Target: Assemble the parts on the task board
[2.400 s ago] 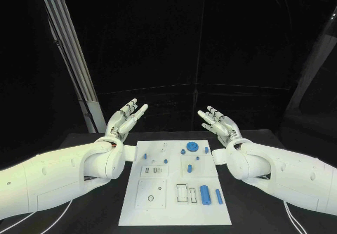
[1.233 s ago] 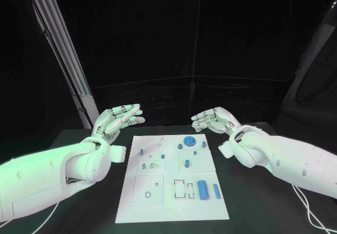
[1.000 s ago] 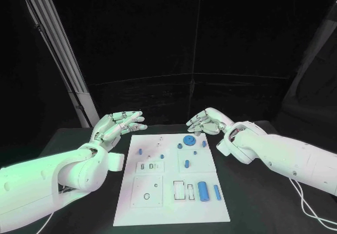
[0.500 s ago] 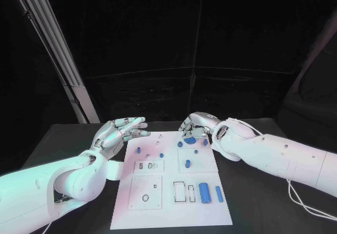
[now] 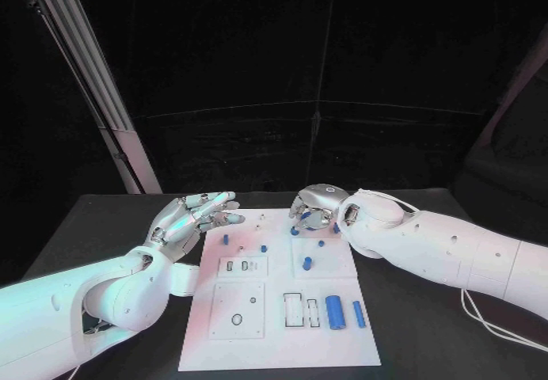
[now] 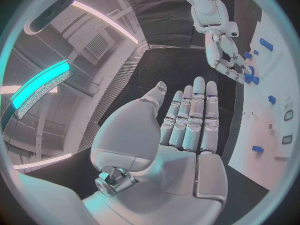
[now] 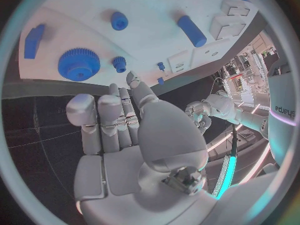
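Your right hand (image 5: 314,207) hovers over the far end of the task board (image 5: 265,328), fingers apart and bent downward, nothing in them. Directly beneath it, the right wrist view shows you a blue gear (image 7: 79,64) on the board, with a small blue peg (image 7: 119,62) just beside it and the fingertips (image 7: 134,79) close to that peg, though you cannot tell whether they touch. Your left hand (image 5: 192,215) is raised beside the board's far left corner, fingers stretched out side by side with the thumb apart, holding nothing. Further toward you on the board, a thick blue cylinder (image 5: 335,312) lies beside a thinner blue pin (image 5: 359,313) near the right edge. The board lies flat on the black desk (image 5: 434,332).
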Tool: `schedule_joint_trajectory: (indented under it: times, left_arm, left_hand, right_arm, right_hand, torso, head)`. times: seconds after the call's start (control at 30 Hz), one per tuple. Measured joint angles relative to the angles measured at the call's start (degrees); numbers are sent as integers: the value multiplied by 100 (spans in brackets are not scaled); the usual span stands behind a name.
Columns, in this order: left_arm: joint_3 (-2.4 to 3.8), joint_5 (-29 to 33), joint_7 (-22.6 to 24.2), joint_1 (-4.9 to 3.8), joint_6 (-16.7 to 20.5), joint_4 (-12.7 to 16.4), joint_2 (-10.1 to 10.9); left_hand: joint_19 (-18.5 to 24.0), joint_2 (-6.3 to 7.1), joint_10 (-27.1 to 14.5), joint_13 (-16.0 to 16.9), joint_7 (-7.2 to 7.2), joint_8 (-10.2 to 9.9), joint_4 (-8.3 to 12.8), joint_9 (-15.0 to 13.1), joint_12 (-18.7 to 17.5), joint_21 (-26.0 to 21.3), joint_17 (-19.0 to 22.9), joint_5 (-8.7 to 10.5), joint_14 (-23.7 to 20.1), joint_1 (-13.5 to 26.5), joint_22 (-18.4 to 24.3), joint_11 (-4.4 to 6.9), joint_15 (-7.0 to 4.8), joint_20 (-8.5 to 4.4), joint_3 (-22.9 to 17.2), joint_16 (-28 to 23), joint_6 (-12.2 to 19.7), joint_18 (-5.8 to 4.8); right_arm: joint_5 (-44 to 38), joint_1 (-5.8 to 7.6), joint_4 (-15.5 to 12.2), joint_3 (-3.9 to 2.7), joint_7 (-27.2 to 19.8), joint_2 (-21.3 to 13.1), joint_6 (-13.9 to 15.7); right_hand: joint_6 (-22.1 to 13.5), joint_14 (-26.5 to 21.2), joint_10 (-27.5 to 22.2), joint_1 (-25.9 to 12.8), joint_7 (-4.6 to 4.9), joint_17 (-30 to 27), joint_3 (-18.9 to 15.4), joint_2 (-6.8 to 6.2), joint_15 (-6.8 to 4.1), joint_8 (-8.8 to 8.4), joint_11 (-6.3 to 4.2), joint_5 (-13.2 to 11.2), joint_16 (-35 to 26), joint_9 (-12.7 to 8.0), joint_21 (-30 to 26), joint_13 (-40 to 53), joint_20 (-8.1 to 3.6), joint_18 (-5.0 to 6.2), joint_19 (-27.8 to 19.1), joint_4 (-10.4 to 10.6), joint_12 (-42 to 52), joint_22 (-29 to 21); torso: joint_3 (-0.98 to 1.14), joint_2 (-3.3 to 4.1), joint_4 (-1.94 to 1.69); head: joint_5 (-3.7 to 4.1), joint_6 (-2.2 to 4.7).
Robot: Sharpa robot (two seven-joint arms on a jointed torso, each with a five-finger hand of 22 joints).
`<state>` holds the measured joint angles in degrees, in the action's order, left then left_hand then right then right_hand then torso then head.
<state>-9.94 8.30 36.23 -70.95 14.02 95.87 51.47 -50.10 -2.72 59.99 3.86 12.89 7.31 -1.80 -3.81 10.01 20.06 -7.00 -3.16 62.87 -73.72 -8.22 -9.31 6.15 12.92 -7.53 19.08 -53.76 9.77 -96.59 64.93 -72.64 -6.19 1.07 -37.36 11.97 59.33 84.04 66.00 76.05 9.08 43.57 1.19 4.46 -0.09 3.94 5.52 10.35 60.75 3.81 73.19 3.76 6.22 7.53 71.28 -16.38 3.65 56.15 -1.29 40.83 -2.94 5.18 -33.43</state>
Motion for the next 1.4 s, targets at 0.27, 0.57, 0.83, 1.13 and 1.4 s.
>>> schedule_joint_trajectory:
  times: [0.27, 0.57, 0.83, 1.13, 1.4]
  left_arm:
    - [1, 8, -21, -19, -14, -1, 14]
    - [1, 13, -39, -43, -18, -11, 23]
    - [1, 16, -63, -52, -24, -29, 23]
    - [1, 19, -88, -64, -34, -48, 21]
    - [1, 20, -110, -68, -49, -75, 18]
  left_hand:
    - [0, 0, 0, 0, 0, 0, 0, 0, 0, 0, -5, 0, 21, 0, 0, 0, 21, 0, 0, -6, 0, -1]
    - [0, 0, 0, 1, 0, 1, 0, -1, 0, -1, -4, 0, 21, 0, -1, 0, 21, 0, 0, -27, 0, -2]
    - [0, 0, 0, 1, 0, -21, 0, 4, 0, -3, -4, 0, 20, 0, 5, 0, 21, 0, 0, -27, 1, -2]
    - [0, 0, 0, -4, 0, -20, 0, 4, -27, -3, -10, 0, 20, 0, 4, 0, 21, 0, 0, -27, 1, -3]
    - [0, 0, 0, -3, 0, -19, 0, 4, -27, -3, -10, 0, 20, 0, 9, 0, 21, 0, 0, -27, 1, -3]
  right_arm:
    - [-171, 8, -61, 0, 119, -26, -318]
    - [-246, 20, -94, -5, 162, -9, -496]
    - [-267, 18, -70, -1, 181, 15, -538]
    - [-279, 32, -79, -4, 182, 15, -533]
    - [-288, 38, -110, -5, 189, 20, -424]
  right_hand:
    - [-20, -20, -54, -37, 20, 208, 15, -37, 20, 0, 13, -21, 220, 0, 109, 1, 33, -90, 32, 15, 0, 182]
    - [-40, 1, -102, 34, 41, 329, 264, 34, 41, 0, 21, -176, 397, 1, 220, -7, 33, -89, 32, -7, 0, 305]
    - [-40, 0, -122, 47, 41, 370, 564, 123, 40, 0, 41, -248, 475, 1, 287, -7, 33, -89, 32, -6, 1, 368]
    - [-32, -20, -54, 6, 42, 432, 970, 128, 61, 0, 21, -272, 582, 1, 362, -14, 47, -88, 18, 6, 0, 451]
    - [258, -20, 229, 2, 29, 526, 1612, 119, 61, 25, 20, -582, 723, 15, 508, -6, 15, -88, 56, 3, 6, 645]
  torso:
    - [-11, 69, -12]
    - [-18, 122, -31]
    - [-21, 169, -50]
    - [-20, 206, -57]
    - [-26, 229, -64]
  head:
    - [8, 0]
    - [12, 0]
    - [12, -10]
    - [25, -7]
    - [29, -7]
